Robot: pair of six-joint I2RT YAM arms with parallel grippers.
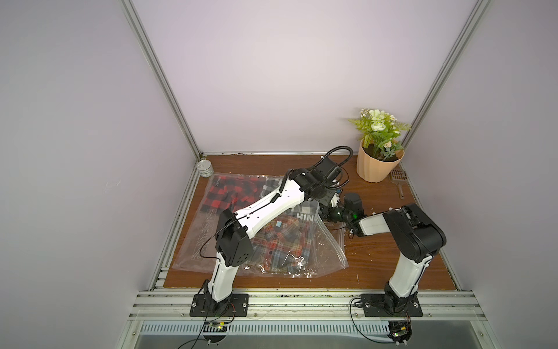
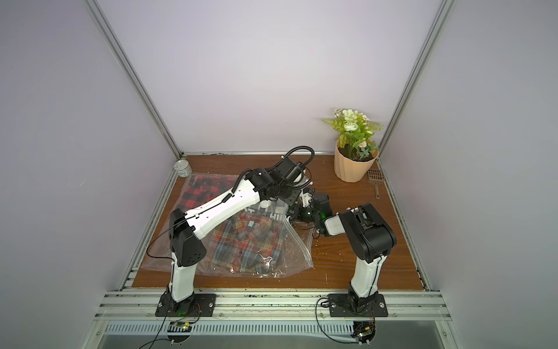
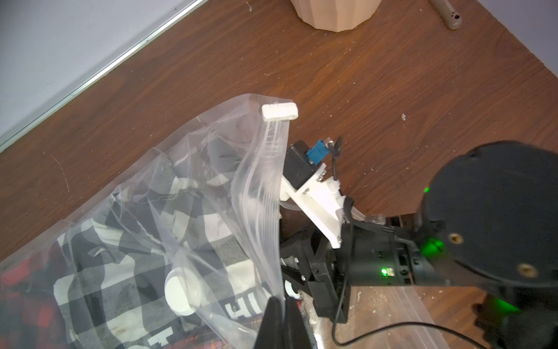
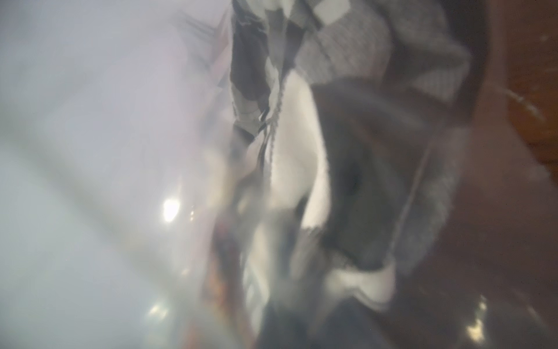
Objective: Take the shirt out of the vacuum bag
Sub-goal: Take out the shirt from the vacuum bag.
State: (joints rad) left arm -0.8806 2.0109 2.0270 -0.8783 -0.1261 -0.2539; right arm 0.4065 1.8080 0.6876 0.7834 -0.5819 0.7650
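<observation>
Tabletop (image 1: 377, 256): left gripper (image 3: 279, 314) tight on vacuum bag (image 3: 211, 145); right gripper (image 3: 291, 263) closed, perhaps on shirt (image 3: 136, 266)

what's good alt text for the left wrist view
The left gripper pinches the lifted edge of the clear bag, checked shirts inside and a white slider at its raised corner. The right arm reaches to that edge over a wood table.

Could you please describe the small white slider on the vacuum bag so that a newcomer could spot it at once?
Start at the clear vacuum bag spread over the wooden table, and follow its ribbed zip strip to the raised corner. The slider is clipped there: a small white oblong block on the edge, unlike the round white valve disc on the bag's face.
</observation>
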